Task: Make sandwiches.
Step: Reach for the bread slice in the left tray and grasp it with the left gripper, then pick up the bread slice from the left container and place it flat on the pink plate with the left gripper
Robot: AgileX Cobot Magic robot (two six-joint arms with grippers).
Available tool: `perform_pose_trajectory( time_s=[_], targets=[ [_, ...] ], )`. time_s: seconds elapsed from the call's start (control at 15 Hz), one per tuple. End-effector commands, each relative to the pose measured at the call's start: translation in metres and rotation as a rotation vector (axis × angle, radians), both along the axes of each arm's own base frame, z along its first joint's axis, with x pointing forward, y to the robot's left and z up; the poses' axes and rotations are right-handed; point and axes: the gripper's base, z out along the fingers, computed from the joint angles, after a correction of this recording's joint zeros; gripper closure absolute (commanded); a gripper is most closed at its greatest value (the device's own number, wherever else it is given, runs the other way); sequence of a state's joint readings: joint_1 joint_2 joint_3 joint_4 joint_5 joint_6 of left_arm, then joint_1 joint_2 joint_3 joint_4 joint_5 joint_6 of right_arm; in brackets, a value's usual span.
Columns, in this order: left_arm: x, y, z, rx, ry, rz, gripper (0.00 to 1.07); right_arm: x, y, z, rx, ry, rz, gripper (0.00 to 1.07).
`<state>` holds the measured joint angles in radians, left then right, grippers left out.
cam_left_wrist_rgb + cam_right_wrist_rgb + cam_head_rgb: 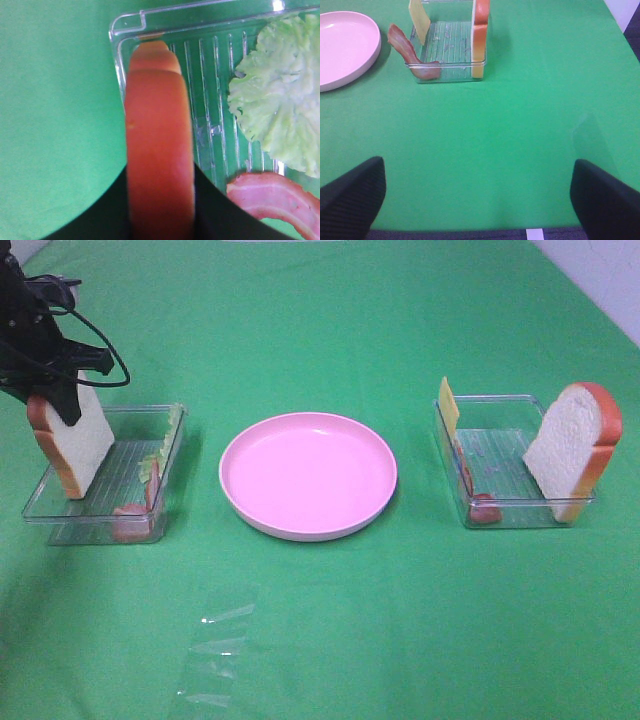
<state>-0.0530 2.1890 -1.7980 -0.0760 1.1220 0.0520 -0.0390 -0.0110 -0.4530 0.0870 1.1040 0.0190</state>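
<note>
A bread slice with an orange-brown crust stands on edge in the clear left tray. My left gripper is shut on its top edge. The left wrist view has the crust squeezed between both black fingers. A lettuce leaf and a bacon strip lie in the same tray. The right tray holds another bread slice, a yellow cheese slice and bacon. My right gripper is open, high over bare cloth, well short of that tray.
A round pink plate with nothing on it sits between the two trays on the green cloth. A crumpled clear film lies near the front edge. The white wall starts at the far right corner.
</note>
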Motion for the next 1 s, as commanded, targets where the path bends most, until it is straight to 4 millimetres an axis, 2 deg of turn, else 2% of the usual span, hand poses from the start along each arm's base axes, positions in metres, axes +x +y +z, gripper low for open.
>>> perform_pose_trajectory(
  time_s=[0.07,0.33,0.47,0.53,0.73,0.87,1.0],
  targets=[
    [0.000,-0.003,0.002,0.001,-0.003,0.006,1.07,-0.002,0.000,-0.001,-0.008,-0.022,0.010,0.12],
    [-0.004,-0.002,0.015,-0.004,-0.013,0.023,1.07,-0.002,0.000,-0.001,-0.008,-0.022,0.010,0.12],
    [-0.012,-0.002,0.042,-0.009,-0.046,0.035,1.07,-0.002,0.000,-0.001,-0.008,-0.022,0.010,0.12],
    [-0.020,-0.004,0.068,-0.045,-0.071,0.071,1.07,-0.002,0.000,-0.001,-0.008,-0.022,0.010,0.12],
    [-0.036,-0.019,0.122,-0.239,-0.159,0.083,1.07,-0.002,0.000,-0.001,-0.008,-0.022,0.010,0.12],
    [-0.038,-0.031,0.137,-0.389,-0.188,0.047,1.07,-0.002,0.000,-0.001,-0.008,-0.022,0.010,0.12],
    [-0.035,-0.050,0.140,-0.589,-0.193,-0.016,1.07,-0.002,0.000,-0.001,-0.008,-0.022,0.010,0.12]
  ],
)
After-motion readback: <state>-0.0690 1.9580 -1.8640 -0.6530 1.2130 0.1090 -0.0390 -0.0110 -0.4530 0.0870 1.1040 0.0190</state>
